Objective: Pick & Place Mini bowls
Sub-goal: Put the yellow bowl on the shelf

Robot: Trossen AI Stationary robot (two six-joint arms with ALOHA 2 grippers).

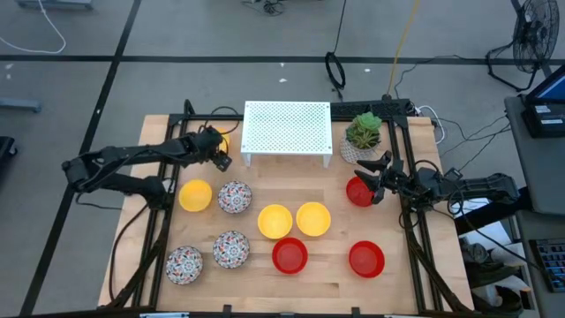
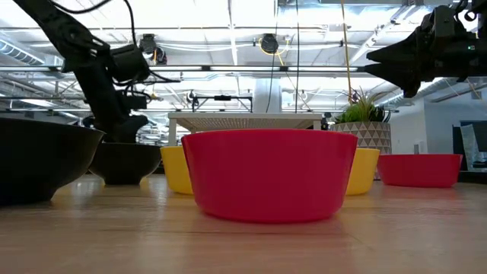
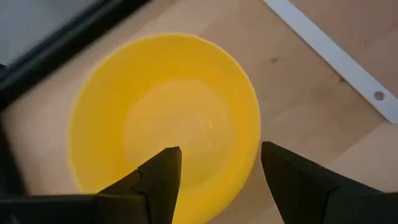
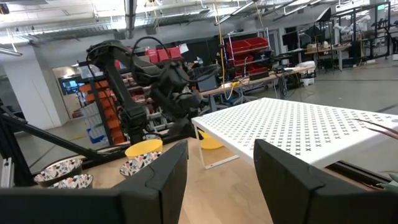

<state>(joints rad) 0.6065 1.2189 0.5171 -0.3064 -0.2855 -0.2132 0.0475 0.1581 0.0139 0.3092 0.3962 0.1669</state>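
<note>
My left gripper (image 1: pixel 221 157) hangs open over a yellow mini bowl (image 3: pixel 161 112) that stands on the table by the white rack's left leg, mostly hidden under it from above (image 1: pixel 222 141). One finger (image 3: pixel 163 171) is over the bowl's inside, the other (image 3: pixel 286 168) outside its rim. My right gripper (image 1: pixel 375 184) is open above a red bowl (image 1: pixel 357 193) near the plant pot. Other yellow bowls (image 1: pixel 195 195) (image 1: pixel 274 221) (image 1: pixel 312 218), red bowls (image 1: pixel 290 255) (image 1: pixel 366 259) and mosaic bowls (image 1: pixel 235 197) (image 1: pixel 230 249) (image 1: pixel 184 264) stand upright on the wood.
The white perforated rack (image 1: pixel 287 128) stands at the table's far middle, with the white pot holding a green plant (image 1: pixel 363 134) to its right. Black frame rails (image 1: pixel 410 221) run along both sides of the table. In the low view a red bowl (image 2: pixel 268 173) fills the foreground.
</note>
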